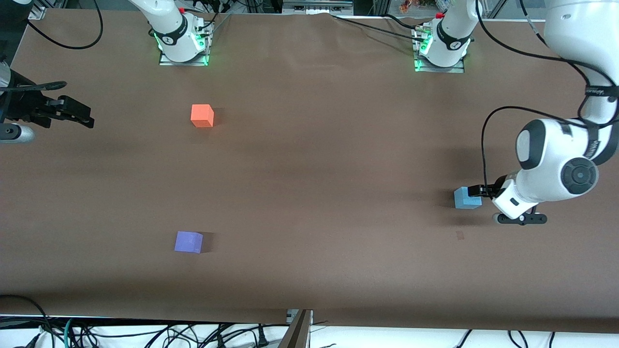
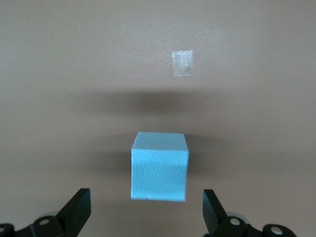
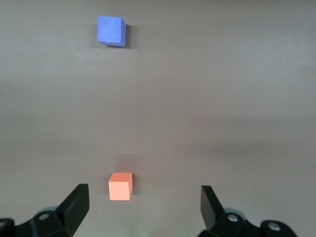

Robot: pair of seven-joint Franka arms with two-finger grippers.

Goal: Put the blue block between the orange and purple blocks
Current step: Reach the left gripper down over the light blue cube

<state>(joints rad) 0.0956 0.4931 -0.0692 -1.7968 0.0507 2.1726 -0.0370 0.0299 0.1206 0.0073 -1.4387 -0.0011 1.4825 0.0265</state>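
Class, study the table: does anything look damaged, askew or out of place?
Nothing damaged. The blue block sits apart at the left arm's end, the open left gripper at it. One small pale patch marks the table.

table: wide brown matte sheet (image 1: 309, 159) covering nearly all of the front view, faint creases across it
sheet edge: ends near the camera side, white surface (image 1: 387, 333) showing below it
cables: black loops (image 1: 72, 29) at the right arm's end near the bases, a tangle (image 1: 145, 333) on the white strip
tape: small clear patch (image 2: 181, 63) stuck to the sheet, toward the left arm's end
light: even overhead, soft broad shadows, green glow (image 1: 184, 60) at the base plates
clutter: metal framing (image 1: 316, 6) along the top edge
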